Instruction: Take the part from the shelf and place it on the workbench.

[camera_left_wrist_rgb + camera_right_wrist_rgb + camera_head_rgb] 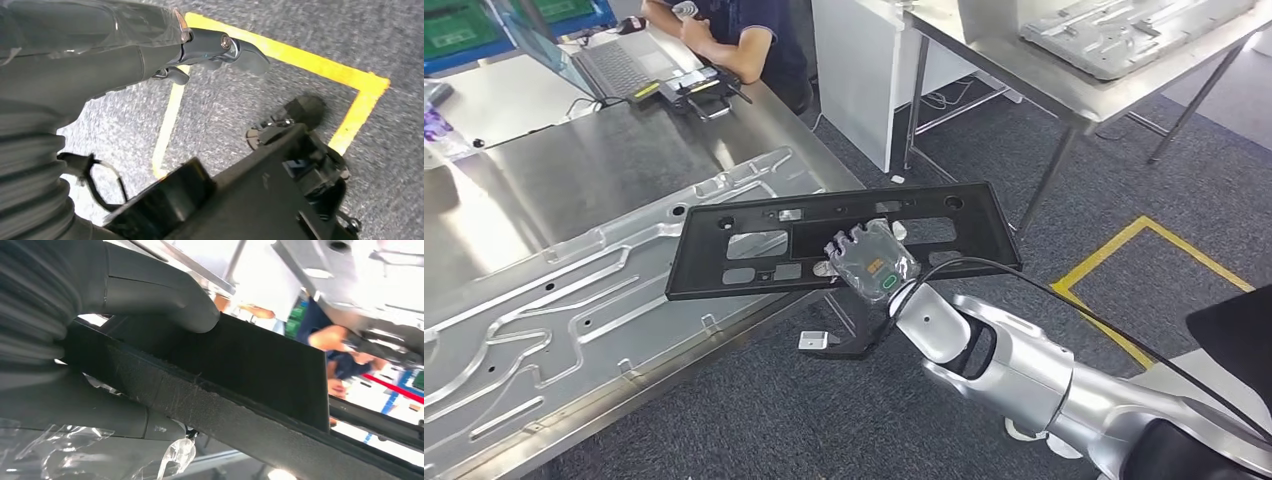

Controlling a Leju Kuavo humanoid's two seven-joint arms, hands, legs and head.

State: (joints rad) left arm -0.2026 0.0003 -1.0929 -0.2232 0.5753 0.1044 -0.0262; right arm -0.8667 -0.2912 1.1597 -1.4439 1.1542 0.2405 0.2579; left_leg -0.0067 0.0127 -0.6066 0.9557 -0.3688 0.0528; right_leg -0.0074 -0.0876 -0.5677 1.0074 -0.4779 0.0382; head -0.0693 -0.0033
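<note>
The right robot hand (871,262) pinches the long black part (754,244) along its near edge, thumb (165,300) underneath. The part hangs partly over the steel worktop (554,180), above a grey moulded panel (574,320). The left robot hand (200,50) hangs over the floor, holding nothing, fingers loosely extended.
</note>
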